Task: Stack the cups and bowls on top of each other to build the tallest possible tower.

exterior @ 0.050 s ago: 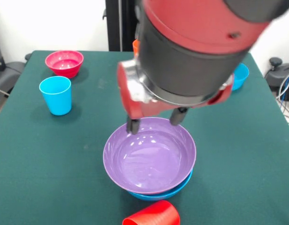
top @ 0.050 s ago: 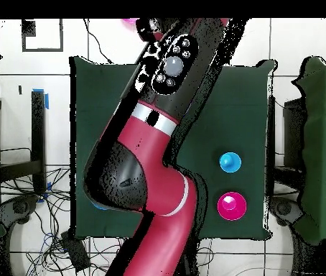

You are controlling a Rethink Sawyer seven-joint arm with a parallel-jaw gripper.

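The jaws [exterior @ 0.050 s ago: 157, 121] hang spread above the purple bowl's [exterior @ 0.050 s ago: 149, 161] far rim; lift straight up so it stays nested on the blue bowl [exterior @ 0.050 s ago: 156, 193].

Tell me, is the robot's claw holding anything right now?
No. The gripper is open and empty, its fingers well above the far rim of the purple bowl, which sits in a blue bowl.

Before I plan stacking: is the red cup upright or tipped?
Tipped: the red cup lies on its side on the table, near the purple bowl.
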